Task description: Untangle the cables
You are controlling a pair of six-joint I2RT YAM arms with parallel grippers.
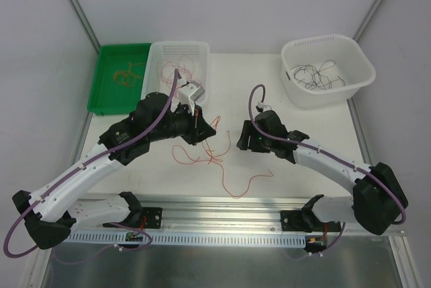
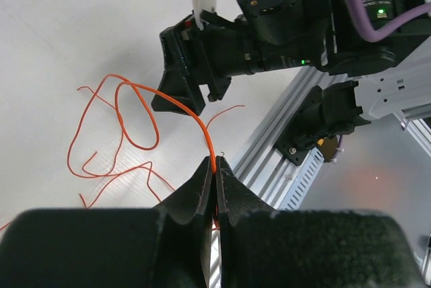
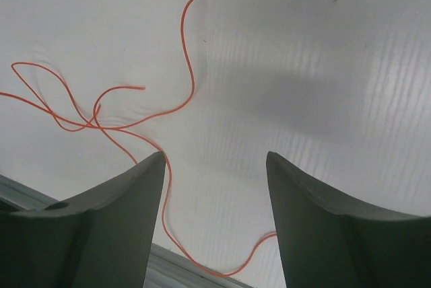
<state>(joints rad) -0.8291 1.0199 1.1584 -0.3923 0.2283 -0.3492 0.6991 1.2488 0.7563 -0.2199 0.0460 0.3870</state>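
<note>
A loose tangle of thin red cables (image 1: 207,157) lies on the white table between the two arms, one strand trailing toward the front rail (image 1: 237,192). My left gripper (image 1: 213,129) hovers high above its far side, shut on one red cable (image 2: 214,161) that arches up from the loops on the table (image 2: 128,123). My right gripper (image 1: 241,142) stands open a little to the right of the tangle. In the right wrist view its fingertips (image 3: 153,164) straddle bare table, and a red cable (image 3: 166,187) runs past the left one without being held.
At the back stand a green tray (image 1: 102,79) with orange-tan wires, a white basket (image 1: 202,52) with red wires and a white tub (image 1: 357,66) with black wires. The aluminium rail (image 1: 222,210) runs along the table's near edge.
</note>
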